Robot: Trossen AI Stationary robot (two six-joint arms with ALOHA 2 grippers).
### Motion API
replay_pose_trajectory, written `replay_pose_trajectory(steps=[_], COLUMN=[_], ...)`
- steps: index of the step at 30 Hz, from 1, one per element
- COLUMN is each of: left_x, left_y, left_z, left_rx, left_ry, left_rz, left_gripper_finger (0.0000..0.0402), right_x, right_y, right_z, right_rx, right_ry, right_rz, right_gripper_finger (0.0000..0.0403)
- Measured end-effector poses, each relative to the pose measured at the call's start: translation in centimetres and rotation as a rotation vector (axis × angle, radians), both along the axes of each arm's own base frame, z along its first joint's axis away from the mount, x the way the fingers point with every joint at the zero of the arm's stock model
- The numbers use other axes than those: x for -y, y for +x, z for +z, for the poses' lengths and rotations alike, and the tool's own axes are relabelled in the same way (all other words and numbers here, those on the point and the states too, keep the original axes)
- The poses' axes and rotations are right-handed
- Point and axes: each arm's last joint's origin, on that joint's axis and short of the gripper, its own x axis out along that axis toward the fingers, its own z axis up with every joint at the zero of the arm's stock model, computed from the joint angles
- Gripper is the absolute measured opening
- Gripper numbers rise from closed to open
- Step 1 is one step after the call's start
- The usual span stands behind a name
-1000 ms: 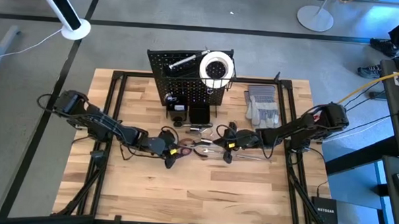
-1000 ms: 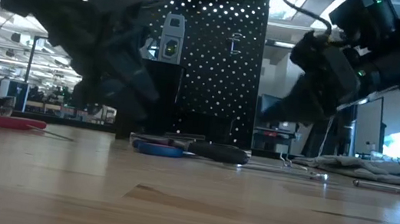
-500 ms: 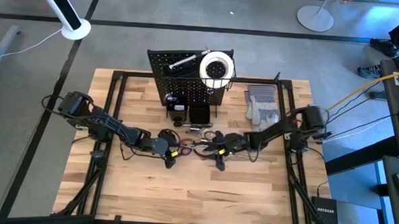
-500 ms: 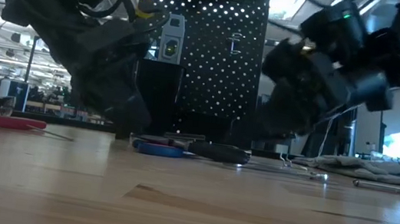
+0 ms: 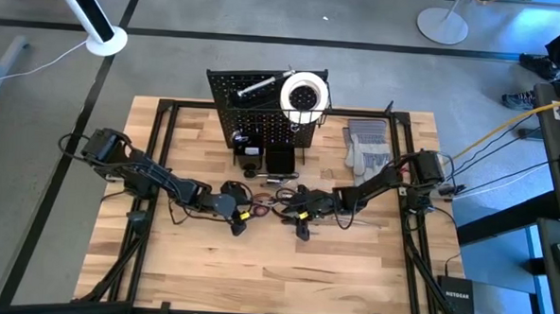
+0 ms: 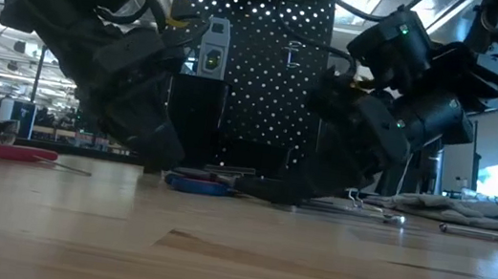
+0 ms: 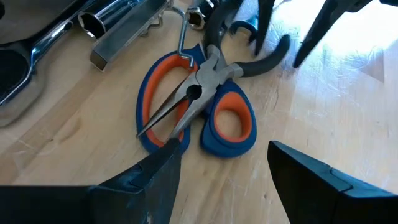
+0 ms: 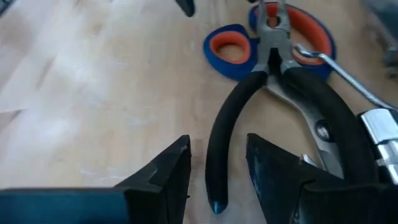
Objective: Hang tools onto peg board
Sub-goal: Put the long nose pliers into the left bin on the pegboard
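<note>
The black peg board point(image 5: 263, 114) stands upright at the table's far middle, with a white tape roll point(image 5: 304, 94) and a silver tool point(image 5: 255, 85) on it. In front of it black-handled pliers point(image 8: 224, 143) lie across blue-and-orange scissors point(image 7: 230, 124) on the wood. My right gripper point(image 8: 214, 155) is open and low over the table. One of the pliers' handles point(image 8: 214, 186) runs between its fingers, which stand clear of it on either side. My left gripper point(image 7: 225, 152) is open just short of the scissors, on their left.
Silver metal tools point(image 7: 124, 25) lie beside the scissors toward the peg board. Grey gloves point(image 5: 367, 149) rest at the far right of the table. A red tool point(image 6: 21, 153) lies on the wood apart from the rest. The table's near half point(image 5: 256, 270) is bare wood.
My right gripper has come down and gone toward the table's left edge, from near the gloves' side to the pliers in the middle. It now sits low over them. The tools on the table have not moved.
</note>
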Motion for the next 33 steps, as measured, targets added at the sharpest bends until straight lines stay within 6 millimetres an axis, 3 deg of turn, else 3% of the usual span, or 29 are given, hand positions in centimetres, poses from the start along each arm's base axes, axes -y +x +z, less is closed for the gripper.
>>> replay_pose_trajectory(steps=[9, 17, 26, 33], left_x=[0.0, 0.0, 0.5, 1.6], left_y=[0.0, 0.0, -0.1, -0.6], left_z=[0.0, 0.0, 0.4, 1.6], left_rx=[0.002, 0.0, 0.022, 0.083], left_ry=[0.006, 0.014, -0.023, -0.111], left_rz=[-0.006, -0.011, 0.001, 0.036], left_gripper_finger=[0.0225, 0.0225, 0.0225, 0.0225], right_x=[-0.9, -1.6, -1.7, -2.2], right_y=[-0.4, -0.7, -0.7, -0.9], right_z=[-0.3, -0.4, 0.0, 1.8], right_rx=[-0.025, -0.038, -0.028, 0.026], right_ry=[-0.166, -0.206, -0.195, -0.179], right_rz=[-0.059, -0.072, -0.067, -0.067], right_gripper_finger=[0.0144, 0.0036, 0.0035, 0.0035])
